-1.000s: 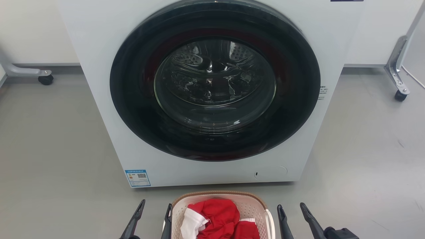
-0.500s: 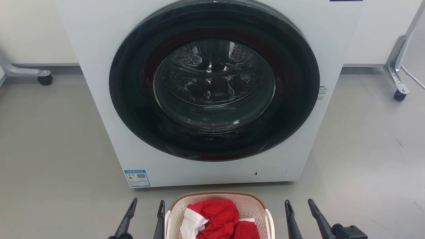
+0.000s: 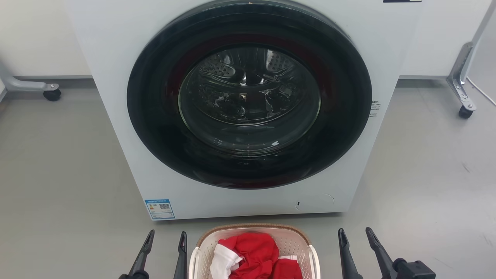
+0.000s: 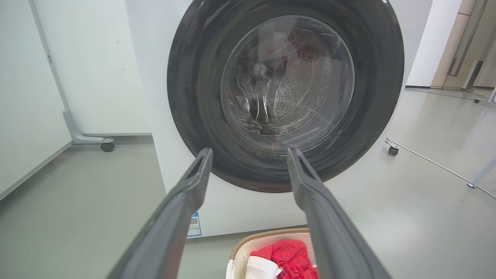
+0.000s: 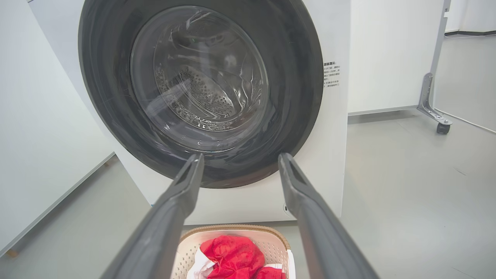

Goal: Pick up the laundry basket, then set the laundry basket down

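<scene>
Here the laundry basket (image 3: 252, 226) sits on the grey floor (image 3: 58, 174) just in front of the white washing machine (image 3: 116, 97), below its round dark door (image 3: 248, 97), which is closed. A red garment (image 3: 255, 252) and a white cloth (image 3: 221, 263) lie inside it.

The head view sets both grippers against the basket. The left gripper (image 3: 166, 234) stands off its left side with the inner finger just beside the white handle; whether they touch cannot be told. The right gripper (image 3: 354, 230) stands clearly apart from the right side. Both sets of jaws are spread wide and hold nothing.

The head view also gives the blue sticker (image 3: 159, 208) at the machine's lower left corner. The left wrist view looks along its fingers at the door glass and the drum, with the basket low between them. The right wrist view adds a small block of printed text (image 5: 332, 73) on the machine's front, right of the door.
</scene>
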Available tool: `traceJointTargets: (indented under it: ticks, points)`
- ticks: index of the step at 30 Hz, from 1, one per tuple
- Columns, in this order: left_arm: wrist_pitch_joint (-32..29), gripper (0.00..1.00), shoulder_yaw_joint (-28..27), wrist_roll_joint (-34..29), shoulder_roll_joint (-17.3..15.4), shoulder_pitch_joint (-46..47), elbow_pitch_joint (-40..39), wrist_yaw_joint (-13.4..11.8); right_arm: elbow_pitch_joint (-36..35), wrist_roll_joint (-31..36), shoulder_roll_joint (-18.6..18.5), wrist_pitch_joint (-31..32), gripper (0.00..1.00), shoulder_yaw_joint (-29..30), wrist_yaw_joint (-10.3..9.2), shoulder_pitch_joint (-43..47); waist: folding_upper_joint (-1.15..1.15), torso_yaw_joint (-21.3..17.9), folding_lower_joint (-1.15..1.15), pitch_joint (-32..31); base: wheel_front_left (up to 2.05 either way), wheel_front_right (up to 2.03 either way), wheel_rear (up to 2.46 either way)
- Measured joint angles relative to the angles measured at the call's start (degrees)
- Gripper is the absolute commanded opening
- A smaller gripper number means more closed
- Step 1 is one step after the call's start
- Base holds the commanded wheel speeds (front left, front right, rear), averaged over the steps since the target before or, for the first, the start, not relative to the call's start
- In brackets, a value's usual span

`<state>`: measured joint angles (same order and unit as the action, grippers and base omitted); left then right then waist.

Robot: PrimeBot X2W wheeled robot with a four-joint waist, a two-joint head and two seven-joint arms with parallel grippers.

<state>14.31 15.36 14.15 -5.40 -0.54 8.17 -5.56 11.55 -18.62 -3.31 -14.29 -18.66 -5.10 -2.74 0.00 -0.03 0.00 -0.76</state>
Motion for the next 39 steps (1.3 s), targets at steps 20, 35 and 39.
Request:
traceJointTargets:
  ticks: [20, 35, 39]
  points:
    - [0.0, 1.00, -0.5, 0.0, 0.2, -1.2, 0.0, 0.4, -0.1, 0.5, 0.1, 0.0, 1.00, 0.6, 0.58, 1.2, 0.00, 0.2, 0.00, 0.1, 0.00, 0.00, 0.00]
    - [0.0, 1.00, -1.0, -0.1, 0.2, -0.6, -2.0, 1.1, -2.6, 0.7, 0.2, 0.0, 1.00, 2.2, 0.85, 1.7, 0.00, 0.3, 0.00, 5.0, 0.00, 0.00, 0.00]
    - [0.0, 1.00, -1.3, -0.1, 0.4, 1.7, -1.8, 1.5, -2.5, 0.7, 0.3, 0.0, 1.00, 3.5, 1.08, -1.1, 0.00, 0.2, 0.00, 7.8, 0.00, 0.00, 0.00]
